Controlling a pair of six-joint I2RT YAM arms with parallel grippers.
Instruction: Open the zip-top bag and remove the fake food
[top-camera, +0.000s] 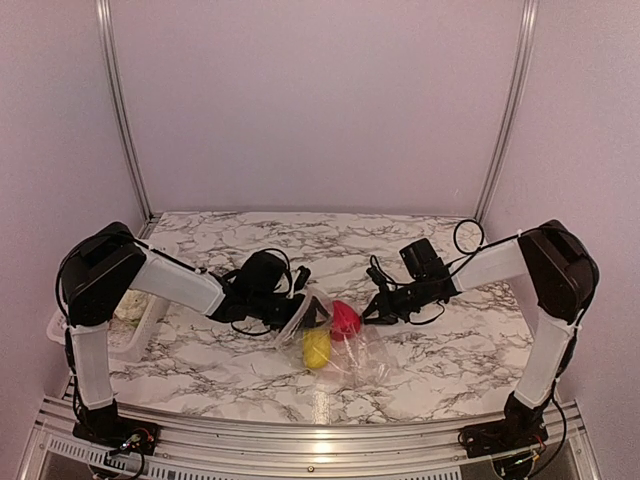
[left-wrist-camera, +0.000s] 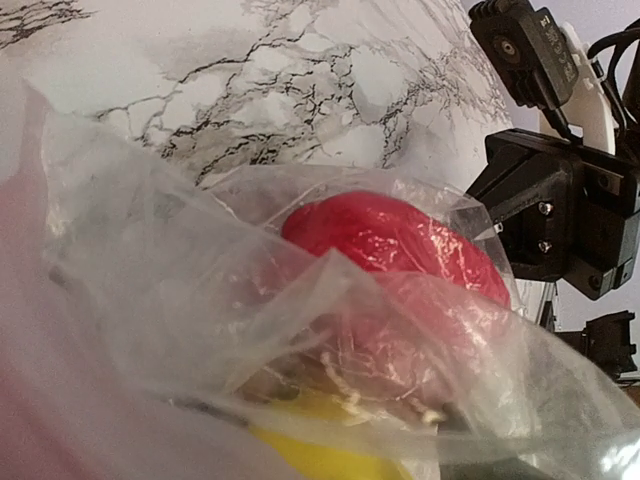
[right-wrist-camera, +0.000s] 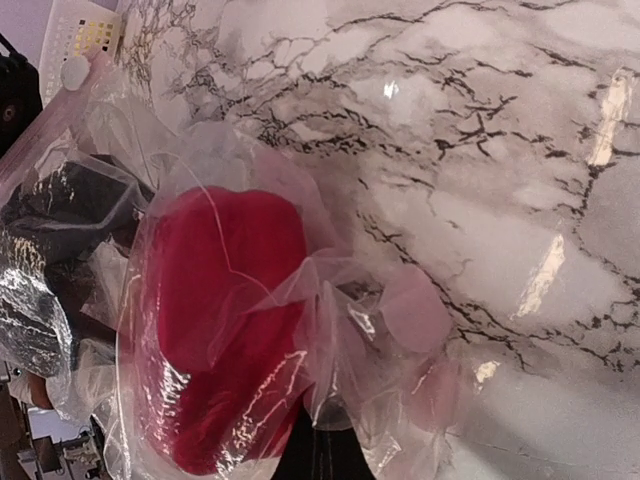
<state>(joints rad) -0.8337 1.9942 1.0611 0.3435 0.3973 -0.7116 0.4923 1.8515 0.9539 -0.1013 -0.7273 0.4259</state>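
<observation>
Two arms meet at the zip-top bag (top-camera: 365, 360), which lies crumpled on the marbled table (top-camera: 450, 350), near the front edge and about midway between the two bases.

Contents, as you can see them through the film: one red piece (top-camera: 345, 318) toward the back of the bag and one yellow piece (top-camera: 316, 348) just in front of it, touching or nearly so (the overhead view is too coarse to settle which). Both sit inside the plastic. Your left wrist view shows film draped over the red piece, with yellow below it.

Right gripper (top-camera: 372, 312): jaws closed, pinching a fold of the bag's film at its right side, just beside the red piece. In its own wrist view the film bunches toward the bottom edge of the frame.

Left gripper (top-camera: 310, 314): pressed in at the bag's left side, with plastic wrapped over its tip. Its jaws stand apart, though crinkled film fills its camera and hides the fingers. The right wrist view shows a dark mass behind the film, left of the red piece.

White lattice basket (top-camera: 135, 338): at the table's left edge beside the left arm, well apart from the bag. Something pale lies in it, too small to name.
</observation>
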